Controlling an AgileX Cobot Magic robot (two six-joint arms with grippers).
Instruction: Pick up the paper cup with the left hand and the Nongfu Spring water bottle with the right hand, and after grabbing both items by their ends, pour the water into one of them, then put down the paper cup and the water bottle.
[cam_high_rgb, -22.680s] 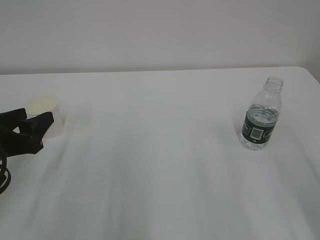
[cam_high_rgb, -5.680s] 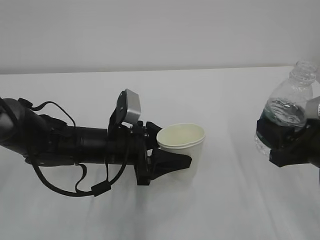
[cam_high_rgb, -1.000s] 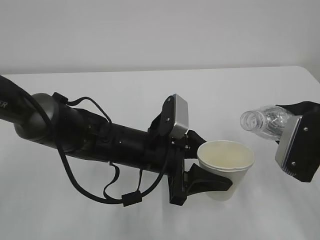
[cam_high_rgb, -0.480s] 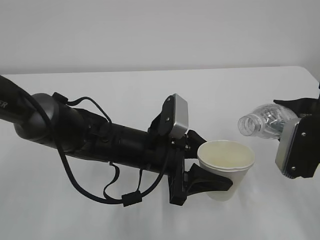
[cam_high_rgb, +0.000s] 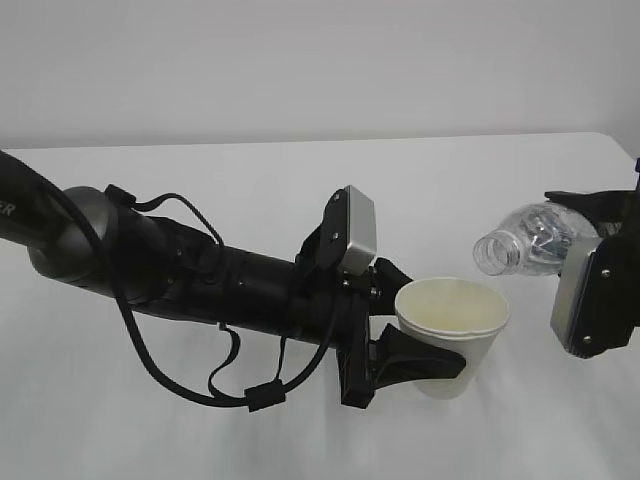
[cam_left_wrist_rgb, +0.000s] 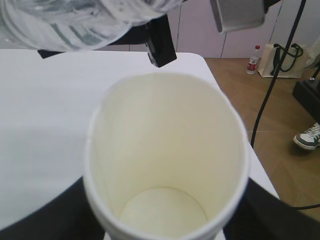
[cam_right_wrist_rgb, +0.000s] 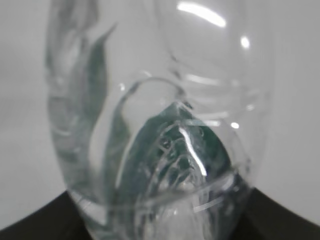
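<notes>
Nearest the camera, my left hand (cam_high_rgb: 425, 365) clamps the paper cup (cam_high_rgb: 452, 335) upright above the table (cam_high_rgb: 250, 180), mouth open to catch; beyond, my right hand (cam_high_rgb: 590, 290) grips the Nongfu Spring water bottle (cam_high_rgb: 525, 240), tipped neck-first just over the rim to pour.

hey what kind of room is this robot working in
Probably an office or lab: a plain white table against a bare wall, with wood-look flooring, a tote bag and someone's sneaker beside it.

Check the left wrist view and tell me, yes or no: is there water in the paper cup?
No: the paper cup shows a dry cream bottom, no liquid.
</notes>
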